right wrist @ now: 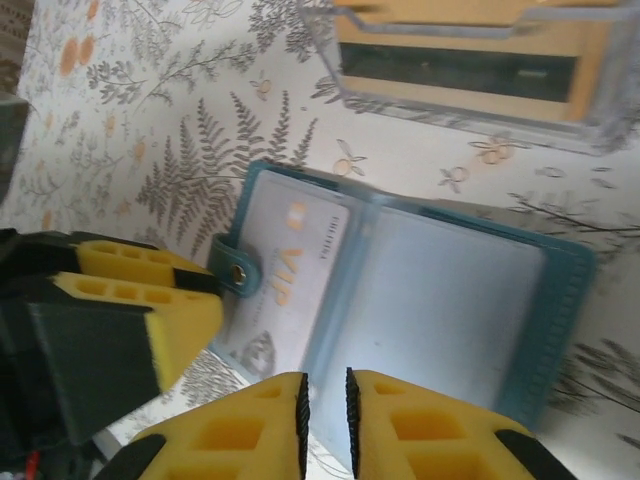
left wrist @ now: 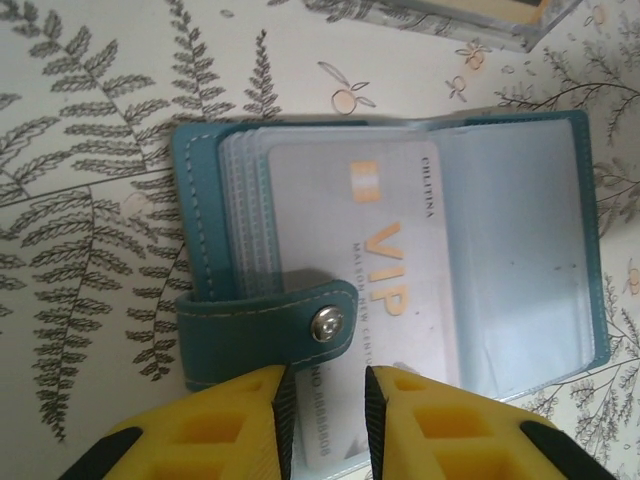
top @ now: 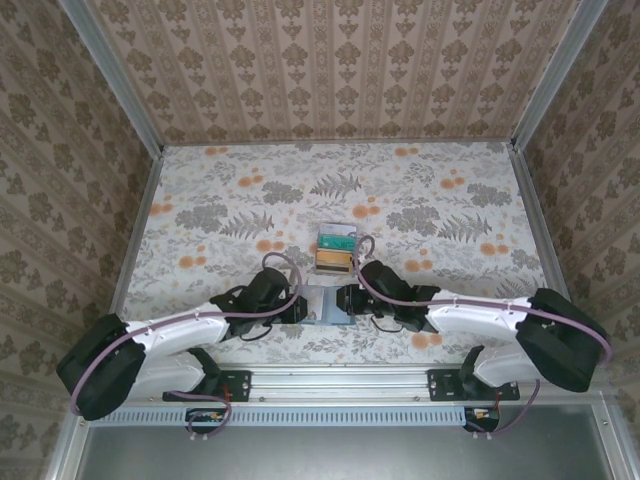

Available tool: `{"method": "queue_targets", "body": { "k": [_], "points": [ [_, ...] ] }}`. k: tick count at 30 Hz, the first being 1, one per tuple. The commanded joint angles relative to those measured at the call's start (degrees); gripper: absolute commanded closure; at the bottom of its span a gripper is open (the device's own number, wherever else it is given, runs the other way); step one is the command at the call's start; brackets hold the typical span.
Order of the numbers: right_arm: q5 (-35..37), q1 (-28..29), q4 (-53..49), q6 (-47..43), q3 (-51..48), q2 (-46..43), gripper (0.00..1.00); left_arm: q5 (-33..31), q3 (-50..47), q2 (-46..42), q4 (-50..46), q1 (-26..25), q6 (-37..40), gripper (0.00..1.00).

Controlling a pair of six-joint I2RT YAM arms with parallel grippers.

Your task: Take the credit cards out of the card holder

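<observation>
Card holder [top: 328, 304] lies open at 6 o'clock on the table [top: 450, 200], VIP card [left wrist: 360, 250] sleeved inside. Left gripper [left wrist: 327, 420] at its 9, right gripper [right wrist: 326, 420] at its 3, both part open above it, no grip yet. Step looks like bracing; next: pinch card alone, slide out.

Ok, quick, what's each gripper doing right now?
Left gripper: closing over the edge of the teal stitched two-panel card holder.
Right gripper: fingers nearly shut over the holder's edge; no grip yet.
</observation>
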Motion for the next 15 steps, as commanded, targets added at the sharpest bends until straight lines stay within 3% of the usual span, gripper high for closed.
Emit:
{"method": "queue_targets", "body": {
  "k": [1, 15],
  "points": [
    [-2.1, 0.4, 3.9, 5.3, 2.1, 3.4, 0.8, 0.8, -1.4, 0.2, 1.9, 0.7, 0.4, 0.73],
    [-4.7, 0.9, 8.6, 12.3, 4.9, 14.2, 0.81, 1.1, -3.5, 0.8, 4.8, 0.0, -1.1, 0.75]
  ]
}}
